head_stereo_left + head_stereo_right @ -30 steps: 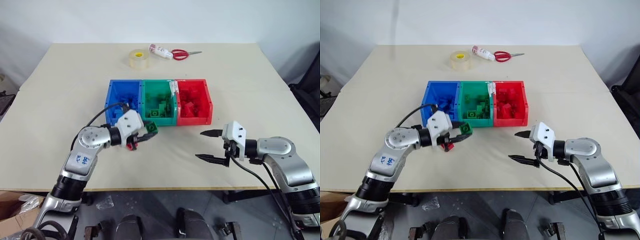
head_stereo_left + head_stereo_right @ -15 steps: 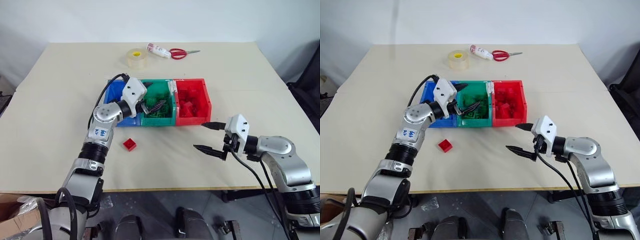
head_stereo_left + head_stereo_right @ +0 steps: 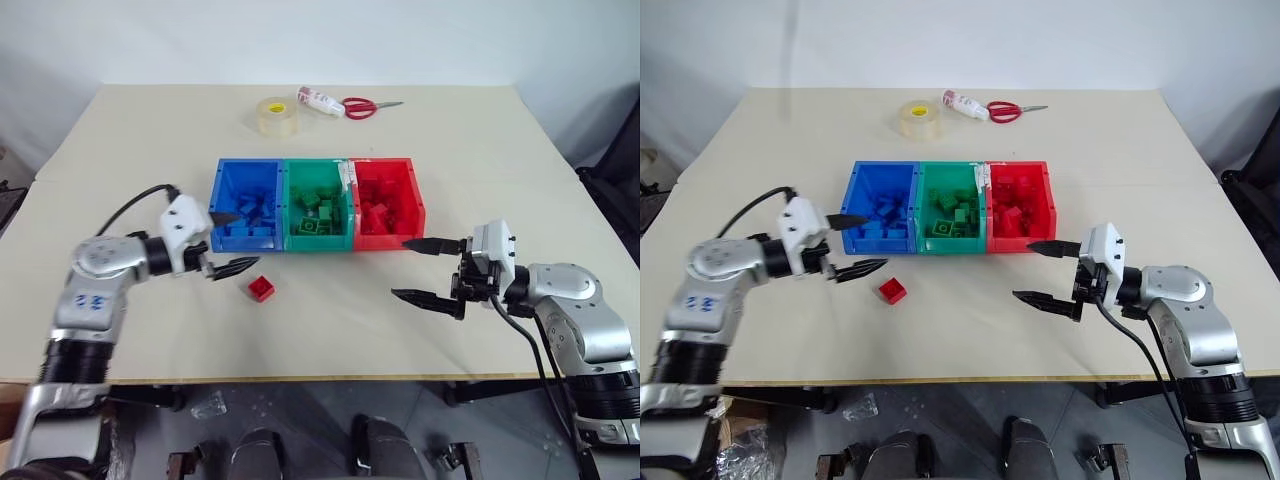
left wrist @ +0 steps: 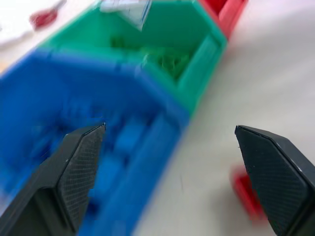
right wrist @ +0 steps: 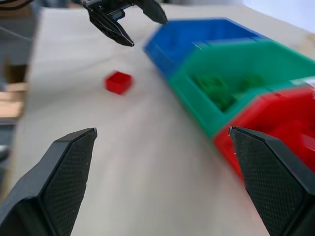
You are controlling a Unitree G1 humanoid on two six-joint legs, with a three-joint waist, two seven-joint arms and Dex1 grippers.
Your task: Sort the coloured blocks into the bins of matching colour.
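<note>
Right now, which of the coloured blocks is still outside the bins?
The single red block, lying on the bare table in front of the blue bin, close to the open left gripper. All other blocks sit inside their bins.

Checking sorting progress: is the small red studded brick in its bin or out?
Out. The small red studded brick lies on the bare table, in front of the joined bins.

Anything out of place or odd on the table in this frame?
One red block lies loose on the table in front of the blue bin, outside every bin, just beside the open left gripper. Nothing else stands out.
</note>
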